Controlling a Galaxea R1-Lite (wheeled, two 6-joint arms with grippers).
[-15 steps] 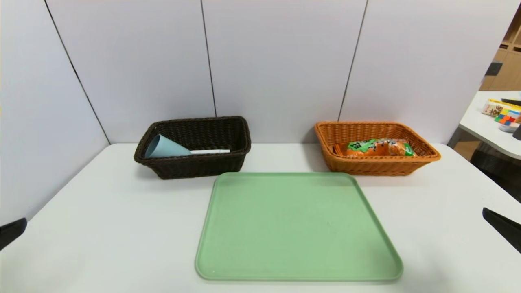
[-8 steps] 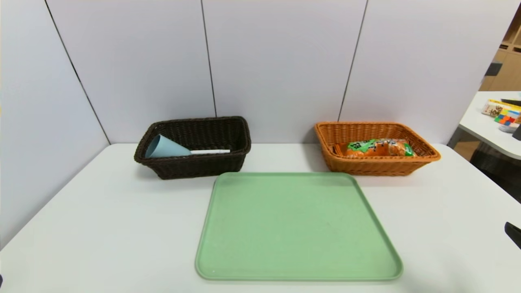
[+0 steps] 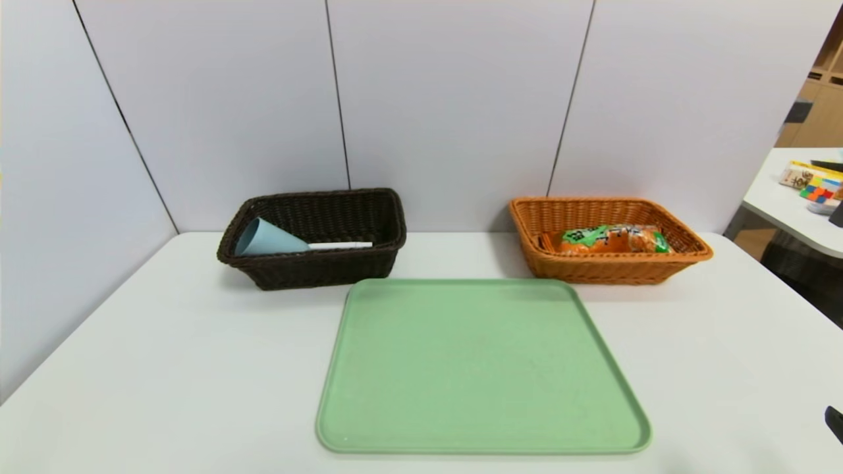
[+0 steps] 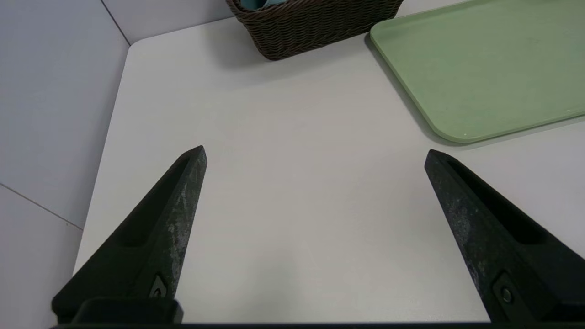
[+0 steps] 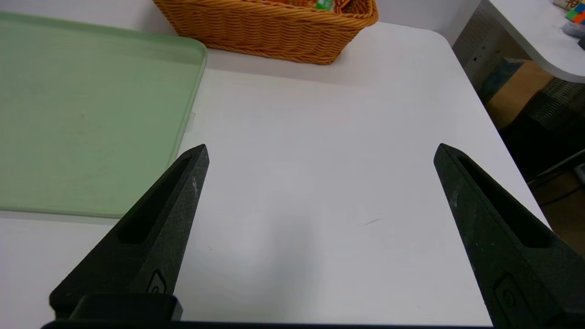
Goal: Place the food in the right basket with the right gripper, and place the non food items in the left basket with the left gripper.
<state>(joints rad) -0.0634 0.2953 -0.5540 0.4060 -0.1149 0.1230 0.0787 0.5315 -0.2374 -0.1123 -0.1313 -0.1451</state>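
And there's the light-blue cup (image 3: 271, 238), lying tilted in the dark wicker basket (image 3: 323, 266) at the bench's (image 3: 197, 368) far-left corner, probably light and stiff, best pinched at its rim, while both grippers' fingers (image 4: 183, 201) hang spread, released, over the near edge.

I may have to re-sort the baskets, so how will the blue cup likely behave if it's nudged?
The cup would probably roll, since it lies on its side and looks round. Its taper suggests it would swing in a curve, though the dark basket's walls should stop it soon.
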